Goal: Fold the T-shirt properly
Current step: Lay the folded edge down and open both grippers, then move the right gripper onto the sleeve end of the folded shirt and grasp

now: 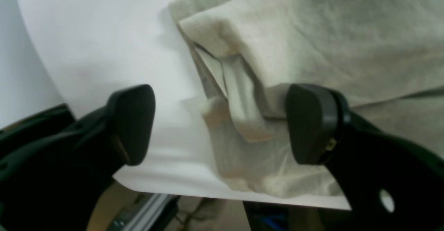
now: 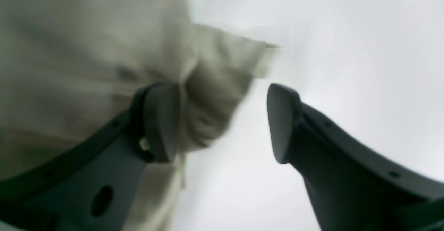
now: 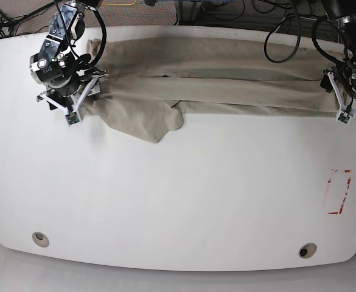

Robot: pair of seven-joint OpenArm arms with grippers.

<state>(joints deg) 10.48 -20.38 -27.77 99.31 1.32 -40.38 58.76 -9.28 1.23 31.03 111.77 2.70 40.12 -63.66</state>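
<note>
Left wrist view: left gripper [image 1: 218,123] spread, straddling a bunched edge of the plain beige wrinkled T-shirt [image 1: 312,43].

Right wrist view: right gripper [image 2: 222,121] spread, cloth beside one jaw.

Base view: shirt lies along the white table's [image 3: 178,201] far edge; loose flap risks unfolding.

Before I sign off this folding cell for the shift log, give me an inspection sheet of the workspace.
Surface: white table, two round holes near the front edge.
Job's things: beige T-shirt folded into a long band along the far edge, one flap hanging forward.
Clutter: red-outlined rectangle mark.
End effectors: left end effector open, right end effector open, one at each end of the shirt.
Cables: black cables behind the table.
Surroundings: carpet floor.
</note>
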